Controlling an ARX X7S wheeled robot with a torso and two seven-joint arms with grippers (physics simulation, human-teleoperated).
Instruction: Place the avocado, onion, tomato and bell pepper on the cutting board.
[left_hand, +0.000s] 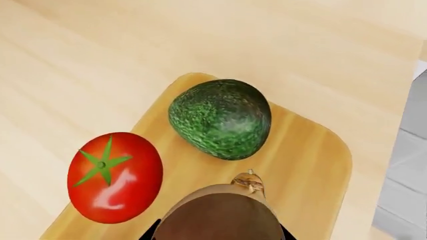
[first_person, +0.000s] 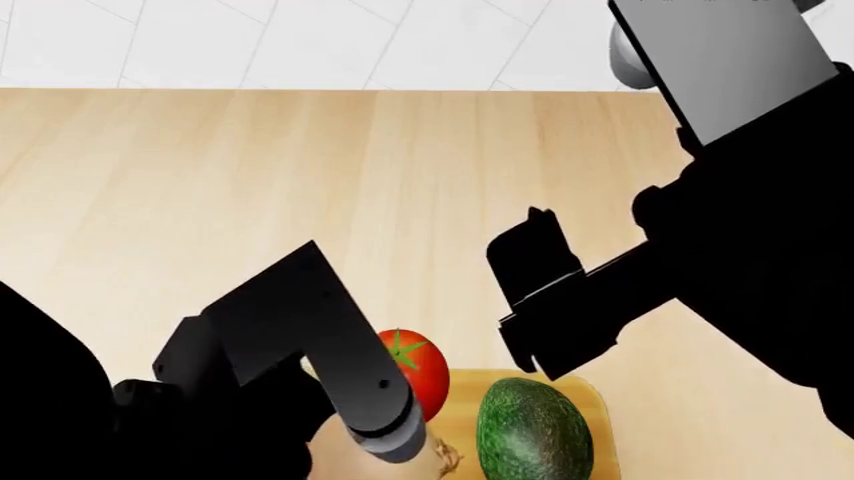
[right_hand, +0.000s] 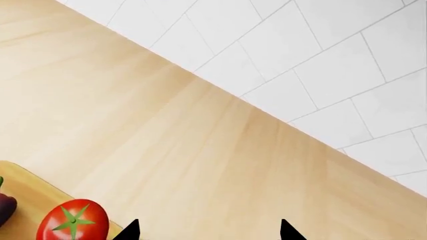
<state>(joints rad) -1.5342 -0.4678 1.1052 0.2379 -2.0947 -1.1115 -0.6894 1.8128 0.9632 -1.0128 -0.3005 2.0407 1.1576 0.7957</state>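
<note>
The golden cutting board (left_hand: 313, 160) carries the dark green avocado (left_hand: 220, 125) and the glossy red tomato (left_hand: 115, 176), side by side. My left gripper (left_hand: 220, 234) is shut on the brown-tan onion (left_hand: 220, 215), over the board's near part just short of the avocado; I cannot tell if the onion touches the board. From the head, the tomato (first_person: 416, 370), avocado (first_person: 534, 432) and the onion's papery tip (first_person: 445, 458) show beside the left gripper (first_person: 394, 440). My right gripper (right_hand: 208, 232) is open and empty over bare counter, beyond the tomato (right_hand: 72, 220). The bell pepper is partly in view, also on the board beside the tomato.
A pale wooden countertop (first_person: 267, 180) runs back to a white tiled wall (right_hand: 320, 60). My right arm (first_person: 721, 250) hangs over the right of the counter above the board (first_person: 467, 395). A counter edge and grey floor (left_hand: 407, 170) lie past the board.
</note>
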